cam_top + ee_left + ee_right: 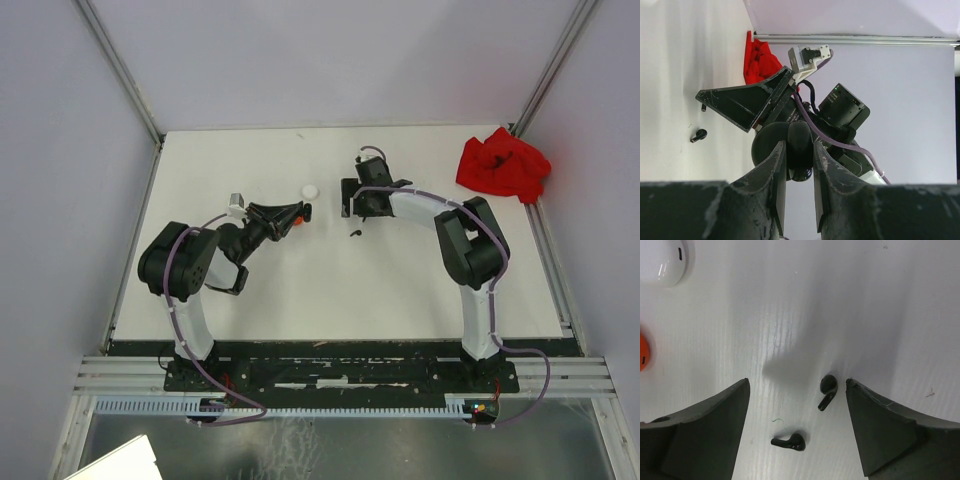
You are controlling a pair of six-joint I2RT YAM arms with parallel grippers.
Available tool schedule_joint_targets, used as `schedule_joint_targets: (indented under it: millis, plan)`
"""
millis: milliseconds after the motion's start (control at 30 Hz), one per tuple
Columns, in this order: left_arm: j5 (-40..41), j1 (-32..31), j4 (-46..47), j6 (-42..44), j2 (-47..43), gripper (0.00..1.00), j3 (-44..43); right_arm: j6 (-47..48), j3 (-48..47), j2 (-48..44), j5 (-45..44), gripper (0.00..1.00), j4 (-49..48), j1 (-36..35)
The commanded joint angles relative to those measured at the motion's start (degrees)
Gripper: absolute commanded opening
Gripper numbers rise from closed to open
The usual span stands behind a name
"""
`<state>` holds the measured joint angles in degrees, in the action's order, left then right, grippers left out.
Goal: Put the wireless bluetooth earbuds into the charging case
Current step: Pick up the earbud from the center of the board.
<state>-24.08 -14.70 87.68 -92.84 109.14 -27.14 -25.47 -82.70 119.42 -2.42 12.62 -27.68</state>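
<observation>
White table (330,290): right claw (797,385) wide over earbuds (828,390); wrist view shows left claw (799,150) gripping case (800,135).

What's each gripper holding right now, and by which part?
The left gripper is shut on the black case, pinching it by opposite sides. The right gripper is open and holds nothing; two black earbuds lie beneath it.

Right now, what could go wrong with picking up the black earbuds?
One black earbud lies off centre, beside one finger of the open right gripper; closing may push it away. The second black earbud lies nearby and might be knocked. The left gripper pinches the black case; it may twist.
</observation>
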Motion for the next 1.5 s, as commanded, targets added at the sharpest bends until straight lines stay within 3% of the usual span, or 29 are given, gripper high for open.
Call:
schedule_joint_targets:
  millis: [0,300,433,700,1167,1467]
  plan:
    - [-0.7,0.36,11.33,-2.51,0.45,0.03,-0.2,1.09,-4.39,1.56,-4.24,0.84,5.25,0.16]
    - [-0.62,0.39,11.39,-2.5,0.66,0.03,-0.07,0.92,-7.43,3.79,-4.5,0.6,9.25,0.13]
    - [-0.55,0.37,11.33,-2.52,0.81,0.03,-0.11,0.65,-8.89,4.73,-4.44,0.55,11.03,0.13]
    - [-0.71,0.56,11.41,-2.52,0.58,0.03,0.16,0.13,-10.03,5.67,-3.73,0.48,11.99,0.11]
    - [-0.71,0.82,11.45,-2.43,0.54,0.03,0.45,-0.23,-10.47,5.51,-4.19,0.46,12.52,0.11]
    - [-0.69,0.81,11.4,-2.43,0.72,0.03,0.41,-1.05,-10.99,6.18,-4.18,0.38,12.47,0.16]
